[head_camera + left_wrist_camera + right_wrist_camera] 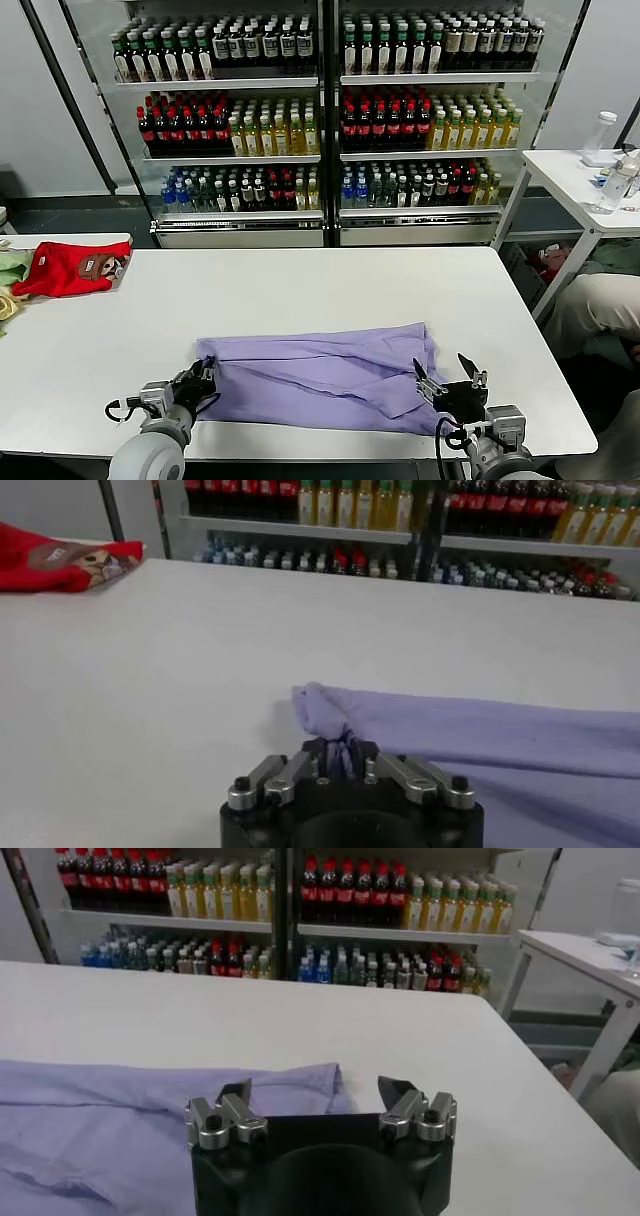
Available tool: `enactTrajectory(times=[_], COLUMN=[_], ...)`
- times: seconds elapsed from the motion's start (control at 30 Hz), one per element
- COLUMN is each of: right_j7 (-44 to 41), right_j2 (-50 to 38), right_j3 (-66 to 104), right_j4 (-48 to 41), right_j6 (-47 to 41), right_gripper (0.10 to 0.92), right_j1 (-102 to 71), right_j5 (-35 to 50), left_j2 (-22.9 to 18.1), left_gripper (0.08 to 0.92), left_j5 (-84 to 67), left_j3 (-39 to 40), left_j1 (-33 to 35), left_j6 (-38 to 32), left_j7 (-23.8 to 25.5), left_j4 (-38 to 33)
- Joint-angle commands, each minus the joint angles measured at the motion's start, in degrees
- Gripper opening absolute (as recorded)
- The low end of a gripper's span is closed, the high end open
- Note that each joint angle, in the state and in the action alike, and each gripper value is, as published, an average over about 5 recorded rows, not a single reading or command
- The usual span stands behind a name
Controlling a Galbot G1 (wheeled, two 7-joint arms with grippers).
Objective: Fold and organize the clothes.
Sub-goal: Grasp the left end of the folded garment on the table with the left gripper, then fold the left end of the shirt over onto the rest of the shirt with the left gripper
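The lavender T-shirt lies folded into a wide band across the near middle of the white table; no print or label shows. My left gripper is shut on the shirt's left edge, toward the far corner, and the wrist view shows a bunched knot of fabric pinched between its jaws. My right gripper is open and empty at the shirt's right edge, its fingers spread wide above the fabric edge.
A red garment with a brown cartoon patch lies at the table's far left, also in the left wrist view; pale green and yellow garments beside it. Drink coolers stand behind. A side table with bottles stands at right.
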Motion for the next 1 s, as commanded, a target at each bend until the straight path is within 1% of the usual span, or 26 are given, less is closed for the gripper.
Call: enactTrajectory(times=[0.03,0.13,0.2,0.33,0.43,0.53,0.6,0.67,0.77,0.93,1.0], right_j7=[-0.04,-0.07,-0.07,-0.07,-0.08,-0.08,-0.08,-0.09,-0.09,-0.07,-0.05], right_j2=[0.0,-0.08,-0.18,-0.44,-0.41,-0.36,-0.44,-0.54,-0.66,-0.78,-0.75], right_j3=[-0.39,-0.46,-0.44,-0.25,-0.08,-0.11,-0.18,-0.14,0.18,0.8,0.99], right_j4=[-0.18,-0.15,-0.11,0.02,0.11,0.09,0.1,0.23,0.42,0.79,0.97], right_j6=[0.01,-0.01,-0.01,-0.02,-0.02,0.0,0.01,0.01,0.0,-0.03,-0.06], right_gripper=[0.823,0.823,0.823,0.823,0.823,0.823,0.823,0.823,0.823,0.823,0.823], right_j1=[-0.13,-0.07,-0.04,0.09,0.1,0.13,0.18,0.15,0.01,-0.1,-0.15], right_j5=[-0.81,-1.01,-1.08,-1.08,-1.07,-1.07,-1.08,-1.08,-1.08,-1.08,-1.08], left_j2=[-0.44,0.82,2.25,6.1,8.43,9.63,10.18,10.42,9.42,5.66,4.04], left_gripper=[0.187,0.123,0.107,0.106,0.106,0.106,0.106,0.106,0.106,0.106,0.106], left_j5=[9.7,12.49,13.63,15.18,18.76,21.61,21.28,19.91,13.12,-4.85,-8.63], left_j3=[-0.6,-4.26,-7.37,-15.67,-21.56,-25.96,-27.32,-27.01,-23.8,-13.54,-8.59], left_j1=[-0.85,-0.93,-0.32,1.97,3.52,4.03,3.74,3.49,3.75,4.83,4.71], left_j6=[0.24,0.79,1.0,1.15,1.12,1.01,1.0,1.09,1.22,1.36,1.39], left_j7=[-1.13,-1.13,-1.0,-0.12,1.22,3.6,4.63,5.05,5.33,8.01,8.8], left_j4=[-0.67,-1.98,-2.82,-3.63,-2.6,-0.52,0.18,-0.77,-5.78,-17.96,-20.84])
